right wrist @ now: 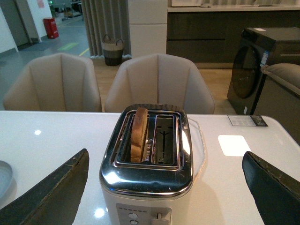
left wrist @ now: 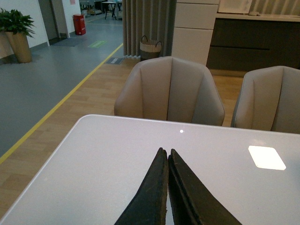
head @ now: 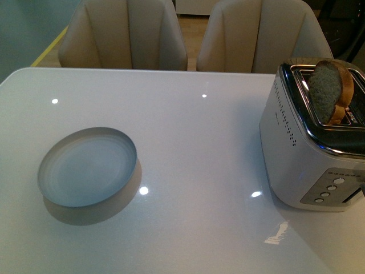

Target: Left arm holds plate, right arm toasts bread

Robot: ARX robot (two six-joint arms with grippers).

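On the near left of the white counter (head: 188, 148), the pale blue-grey plate (head: 88, 166) sits by itself with nothing in it, well apart from the toaster (head: 311, 142) at the right edge. Neither arm shows in the front view, and the toaster's right side is cut off by the frame there, along with part of its control buttons (head: 331, 187).

Seen from the right wrist, the right hand (right wrist: 166, 187) is spread wide, one dark finger on each side of the toaster and touching nothing; only the fingertips (right wrist: 56, 190) are in view. From the left wrist, the left hand (left wrist: 167, 154) is pressed narrow, its two black fingers meeting at the tips with nothing between them, above bare counter; the plate is out of that picture.

Inside the toaster, the bread (head: 329, 91) stands upright in one of the two slots, its rounded top rising above the chrome rim; the other slot (right wrist: 165, 138) holds nothing. Beyond the counter's far edge stand two beige chairs (head: 122, 34).
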